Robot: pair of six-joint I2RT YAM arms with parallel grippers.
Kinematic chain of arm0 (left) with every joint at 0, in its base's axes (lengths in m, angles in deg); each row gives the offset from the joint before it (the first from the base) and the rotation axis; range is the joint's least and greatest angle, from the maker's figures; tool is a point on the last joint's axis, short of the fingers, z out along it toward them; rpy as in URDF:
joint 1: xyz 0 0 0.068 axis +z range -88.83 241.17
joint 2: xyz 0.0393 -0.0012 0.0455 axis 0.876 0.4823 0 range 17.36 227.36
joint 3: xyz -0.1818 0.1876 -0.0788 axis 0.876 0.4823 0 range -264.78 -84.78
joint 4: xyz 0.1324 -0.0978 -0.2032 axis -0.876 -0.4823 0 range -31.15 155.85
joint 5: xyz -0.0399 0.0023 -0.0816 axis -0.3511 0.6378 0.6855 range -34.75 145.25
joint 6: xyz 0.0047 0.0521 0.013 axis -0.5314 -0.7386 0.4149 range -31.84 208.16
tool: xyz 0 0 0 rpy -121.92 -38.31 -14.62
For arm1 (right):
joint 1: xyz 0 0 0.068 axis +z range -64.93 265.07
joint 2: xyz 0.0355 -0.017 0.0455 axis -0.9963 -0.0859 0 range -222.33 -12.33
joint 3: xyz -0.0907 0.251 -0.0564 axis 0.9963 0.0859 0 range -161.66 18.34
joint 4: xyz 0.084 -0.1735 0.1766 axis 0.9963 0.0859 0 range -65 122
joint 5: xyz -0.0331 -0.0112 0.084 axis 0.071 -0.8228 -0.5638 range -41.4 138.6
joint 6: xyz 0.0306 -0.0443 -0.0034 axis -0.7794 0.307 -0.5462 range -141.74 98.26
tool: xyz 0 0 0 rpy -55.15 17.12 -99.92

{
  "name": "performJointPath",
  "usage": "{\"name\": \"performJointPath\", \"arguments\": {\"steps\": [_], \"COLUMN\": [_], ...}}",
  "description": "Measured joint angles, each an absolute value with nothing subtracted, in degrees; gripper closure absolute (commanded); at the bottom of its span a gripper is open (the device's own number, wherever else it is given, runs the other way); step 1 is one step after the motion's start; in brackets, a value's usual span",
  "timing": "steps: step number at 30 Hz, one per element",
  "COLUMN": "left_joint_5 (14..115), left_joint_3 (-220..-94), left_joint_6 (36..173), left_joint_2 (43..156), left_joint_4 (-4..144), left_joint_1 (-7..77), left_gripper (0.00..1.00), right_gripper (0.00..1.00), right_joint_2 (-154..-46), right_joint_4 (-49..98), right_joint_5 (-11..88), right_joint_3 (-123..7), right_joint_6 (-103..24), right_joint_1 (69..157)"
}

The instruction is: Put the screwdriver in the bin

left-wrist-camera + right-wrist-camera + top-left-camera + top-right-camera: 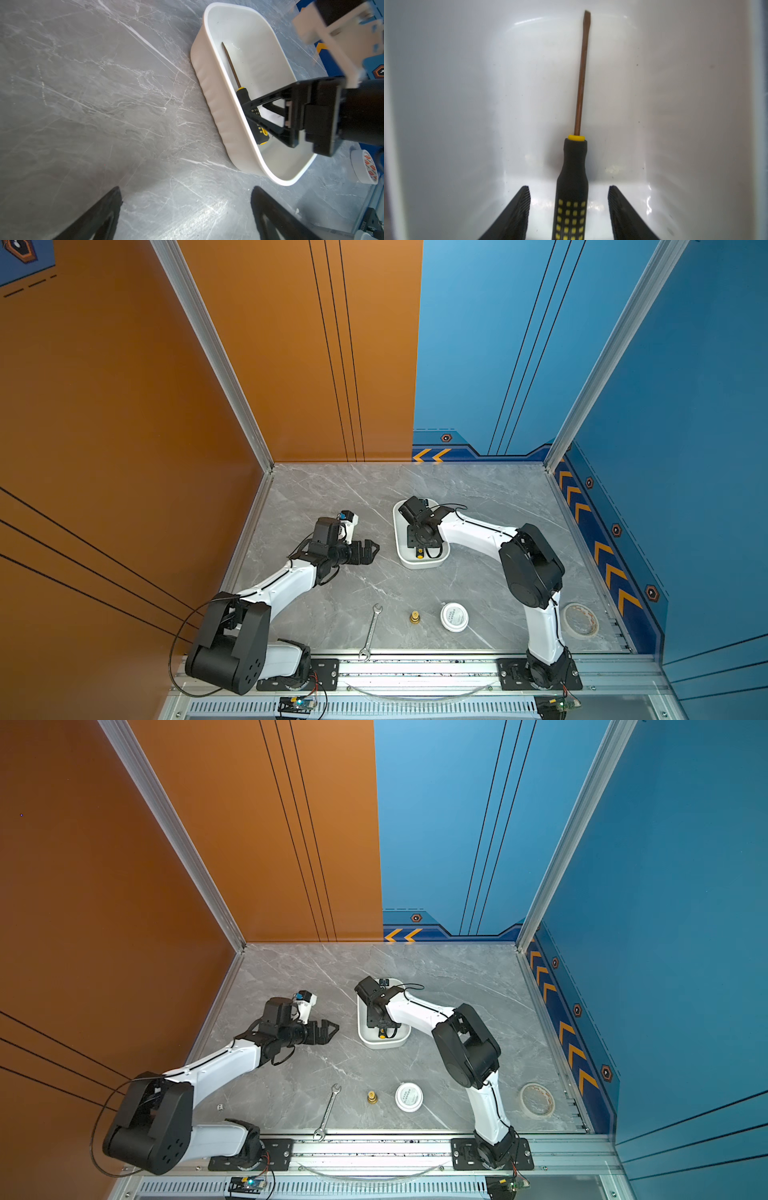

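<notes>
Screwdriver (574, 158) lies flat inside the bin (209, 99); your right gripper (568, 188) straddles its handle, fingers parted, gripping nothing. Your left gripper (186, 188) hangs open and empty beside the bin. Wrench (371, 632), tin (454, 617) and tape roll (581, 620) lie well apart from it.

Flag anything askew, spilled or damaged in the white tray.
Nothing is askew or spilled. The slim black-and-yellow-handled screwdriver lies lengthwise inside the shallow white plastic tray, between the open fingers of the right gripper, touching neither. Only its thin shaft looks brownish, possibly rust.

On the marble table (498, 497) the bin (415, 563) is set centrally; wrench (371, 630), brass fitting (414, 617), tin (454, 617) and tape roll (567, 622) are laid along the front edge.
</notes>
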State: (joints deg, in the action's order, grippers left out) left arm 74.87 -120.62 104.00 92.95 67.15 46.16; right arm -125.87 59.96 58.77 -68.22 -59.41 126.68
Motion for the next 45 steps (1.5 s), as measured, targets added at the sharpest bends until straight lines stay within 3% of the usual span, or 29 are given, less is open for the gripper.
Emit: {"name": "performJointPath", "arguments": {"steps": [9,17,25,33,40,45], "left_joint_5": [65.78,58.37,54.7,51.81,51.37,53.82], "left_joint_3": [-119.77,-112.75,-106.98,-100.69,-93.41,-93.47], "left_joint_6": [102.56,98.21,93.42,87.34,85.97,86.03], "left_joint_2": [78.48,69.13,68.19,67.51,68.43,76.1], "left_joint_4": [65.65,70.87,77.49,87.79,98.54,105.97], "left_joint_1": [48.5,52.35,56.59,57.5,60.46,62.95], "left_gripper": [0.02,0.02,0.02,0.02,0.02,0.02], "right_gripper": [0.35,0.31,0.11,0.06,0.04,0.04], "right_joint_2": [-93.72,-74.16,-62.94,-64.5,-77.76,-87.25], "right_joint_4": [60.81,59.74,44.9,18.74,-5.65,-19.49], "right_joint_5": [62.23,70.01,70.03,71.43,69.62,67.12], "right_joint_3": [-59.48,-41.29,-18.71,-2.69,4.08,4.45], "right_joint_6": [-47.69,-39.15,-31.89,-26.47,-24.83,-24.06], "right_joint_1": [124.53,104.78,98.57,96.27,92.8,92.19]}}
